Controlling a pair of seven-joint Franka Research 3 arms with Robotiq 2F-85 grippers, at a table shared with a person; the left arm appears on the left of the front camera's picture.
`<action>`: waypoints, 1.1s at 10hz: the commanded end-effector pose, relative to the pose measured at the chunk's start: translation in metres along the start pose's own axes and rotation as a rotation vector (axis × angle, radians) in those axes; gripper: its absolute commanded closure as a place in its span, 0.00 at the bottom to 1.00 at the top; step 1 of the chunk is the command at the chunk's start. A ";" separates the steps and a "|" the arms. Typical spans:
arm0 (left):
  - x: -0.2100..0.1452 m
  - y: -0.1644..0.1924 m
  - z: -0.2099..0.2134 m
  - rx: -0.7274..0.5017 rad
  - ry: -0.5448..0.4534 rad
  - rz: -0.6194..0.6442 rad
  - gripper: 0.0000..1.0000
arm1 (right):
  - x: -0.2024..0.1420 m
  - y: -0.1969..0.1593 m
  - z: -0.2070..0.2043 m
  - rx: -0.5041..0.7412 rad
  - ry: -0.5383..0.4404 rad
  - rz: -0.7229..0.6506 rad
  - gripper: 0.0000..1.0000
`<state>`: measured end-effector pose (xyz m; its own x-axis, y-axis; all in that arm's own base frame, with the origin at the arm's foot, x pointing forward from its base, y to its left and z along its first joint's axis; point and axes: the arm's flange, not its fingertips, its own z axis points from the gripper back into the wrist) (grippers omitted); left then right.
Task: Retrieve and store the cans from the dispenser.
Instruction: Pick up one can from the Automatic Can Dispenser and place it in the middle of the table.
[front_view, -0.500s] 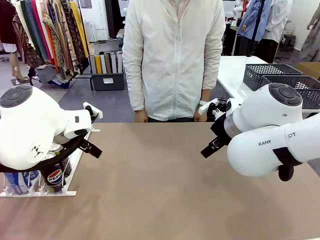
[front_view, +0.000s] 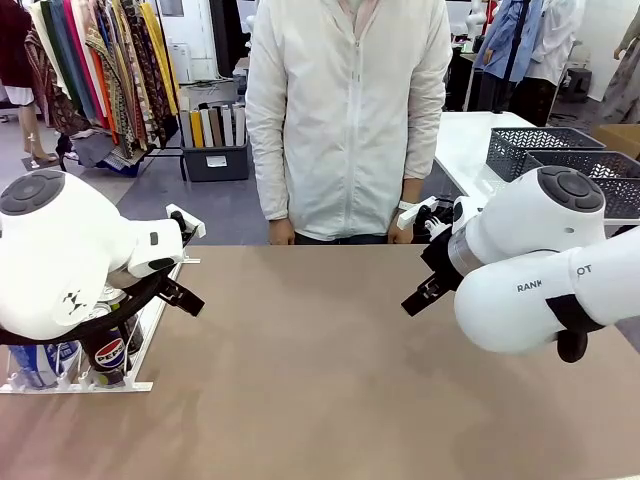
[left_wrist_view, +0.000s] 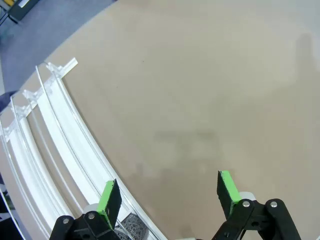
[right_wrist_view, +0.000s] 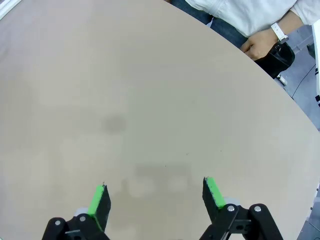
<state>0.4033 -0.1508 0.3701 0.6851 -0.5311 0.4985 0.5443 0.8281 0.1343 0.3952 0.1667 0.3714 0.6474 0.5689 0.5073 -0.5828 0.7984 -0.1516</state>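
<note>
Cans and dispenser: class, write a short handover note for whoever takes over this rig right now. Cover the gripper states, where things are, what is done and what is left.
Left gripper: open, empty, over the table beside the dispenser rails.
Right gripper: open, empty, over bare table.
Cans: at least two, one black and one blue and white, stand at the dispenser's near end, partly hidden behind the left arm.
Done: nothing retrieved so far.
Left: pick each can from the dispenser and store it. The storage spot is not evident.
</note>
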 end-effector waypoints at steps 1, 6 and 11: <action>0.000 0.000 0.000 0.000 -0.001 -0.001 0.00 | 0.000 0.000 0.000 0.000 0.000 0.000 0.00; 0.000 0.000 0.000 0.000 -0.001 -0.001 0.00 | 0.000 0.000 0.000 0.000 0.000 0.000 0.00; 0.000 0.000 0.000 0.000 -0.001 -0.001 0.00 | 0.000 0.000 0.000 0.000 0.000 0.000 0.00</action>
<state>0.4033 -0.1508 0.3701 0.6852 -0.5311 0.4985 0.5442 0.8281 0.1342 0.3952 0.1667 0.3714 0.6474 0.5689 0.5072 -0.5828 0.7984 -0.1516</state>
